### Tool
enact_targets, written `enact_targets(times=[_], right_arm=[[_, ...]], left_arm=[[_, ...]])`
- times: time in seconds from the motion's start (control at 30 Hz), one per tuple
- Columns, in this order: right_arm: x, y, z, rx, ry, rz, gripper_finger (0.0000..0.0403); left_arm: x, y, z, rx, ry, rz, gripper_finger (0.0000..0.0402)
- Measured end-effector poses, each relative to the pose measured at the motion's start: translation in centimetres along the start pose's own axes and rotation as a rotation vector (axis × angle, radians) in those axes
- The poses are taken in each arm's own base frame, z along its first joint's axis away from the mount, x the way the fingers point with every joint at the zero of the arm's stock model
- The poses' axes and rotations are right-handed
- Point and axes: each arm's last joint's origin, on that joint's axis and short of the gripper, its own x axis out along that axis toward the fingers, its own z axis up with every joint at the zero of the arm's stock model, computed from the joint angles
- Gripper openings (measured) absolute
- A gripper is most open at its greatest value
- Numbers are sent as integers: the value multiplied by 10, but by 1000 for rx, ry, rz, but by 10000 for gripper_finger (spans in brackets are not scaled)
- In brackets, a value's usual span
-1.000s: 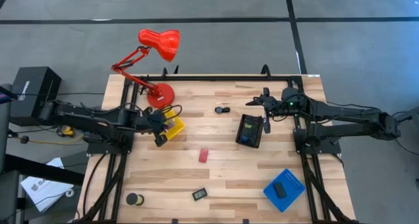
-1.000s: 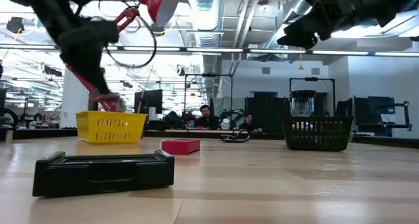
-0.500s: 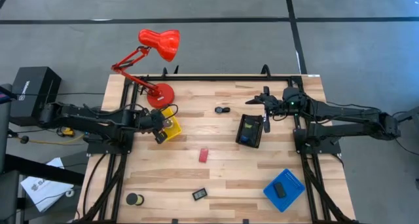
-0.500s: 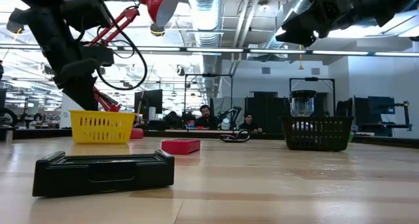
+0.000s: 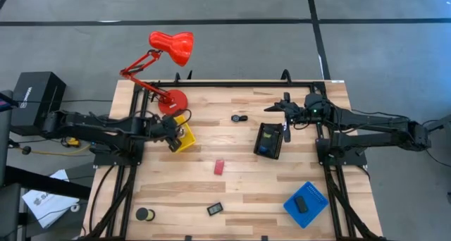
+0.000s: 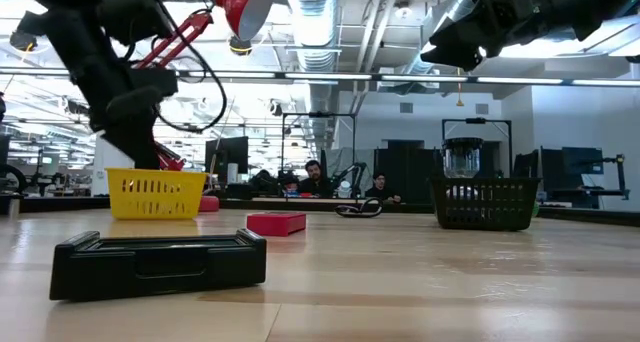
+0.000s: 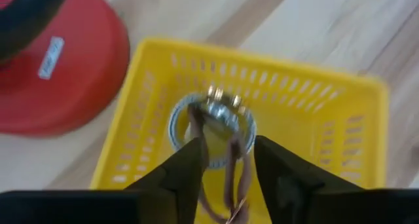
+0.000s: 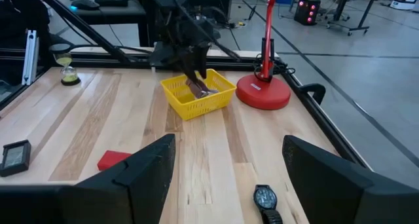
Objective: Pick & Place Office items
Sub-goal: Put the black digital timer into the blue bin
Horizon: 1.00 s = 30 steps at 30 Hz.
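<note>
My left gripper (image 5: 173, 141) hangs over the yellow tray (image 5: 183, 137), its fingertips about level with the rim in the low view (image 6: 142, 158), opening around a brown-strapped watch (image 7: 213, 122) whose silvery case is down inside the tray. My right gripper (image 5: 280, 111) is open and waits in the air above the far right of the table, beside the black tray (image 5: 268, 140). On the bare wood lie a black watch (image 5: 238, 118), a red block (image 5: 219, 167), a small black block (image 5: 215, 208) and an hourglass with black ends (image 5: 144, 213). My left gripper has the watch's brown strap (image 7: 230, 179) between its two fingers, which point down from above into the yellow tray. The case hangs below the fingertips, low inside the tray. Whether it rests on the tray floor cannot be told.
The red desk lamp's base (image 5: 173, 102) stands just beyond the yellow tray. A blue tray (image 5: 306, 204) with a black piece in it sits at the near right. The middle of the table holds only the small items. People sit in the room behind (image 6: 315, 177).
My left gripper has come down and across from the yellow tray's near-left corner and now hangs over the tray. The tray, tilted a second ago, has slid a little toward the table's left edge and sits level. The right arm has kept still.
</note>
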Motion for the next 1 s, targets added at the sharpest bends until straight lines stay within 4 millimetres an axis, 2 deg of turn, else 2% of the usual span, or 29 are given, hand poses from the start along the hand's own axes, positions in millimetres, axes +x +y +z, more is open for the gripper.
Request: enact_targets(times=[0.27,0.63,1.0], right_arm=[[0,0,0,-1,-2,0,273],[0,0,0,-1,-4,1,273],[0,0,2,-3,-16,-1,273]], left_arm=[[-14,-6,22,11,-76,-43,149],[-22,-23,37,-35,-256,-178,130],[-32,-38,45,47,-419,-285,117]])
